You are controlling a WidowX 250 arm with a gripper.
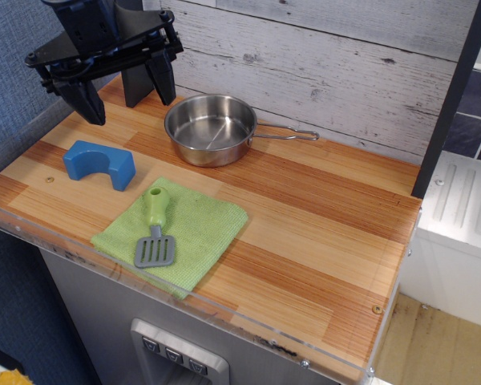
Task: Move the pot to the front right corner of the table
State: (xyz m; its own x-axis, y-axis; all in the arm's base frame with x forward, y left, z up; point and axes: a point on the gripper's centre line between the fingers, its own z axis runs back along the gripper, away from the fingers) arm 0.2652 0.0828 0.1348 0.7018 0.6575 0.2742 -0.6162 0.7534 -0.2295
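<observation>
The pot point(211, 128) is a shallow shiny steel pan standing upright at the back middle of the wood-plank table point(321, 233). Its thin wire loop handle point(289, 134) points right along the back wall. My gripper point(127, 95) hangs above the back left corner, to the left of the pot and apart from it. Its two black fingers are spread wide and hold nothing.
A blue arch-shaped block point(99, 164) lies at the left. A green cloth point(176, 230) lies near the front edge with a green-handled grey spatula point(154, 234) on it. A white ridged surface point(463, 204) adjoins the table on the right, past a dark post point(449, 100).
</observation>
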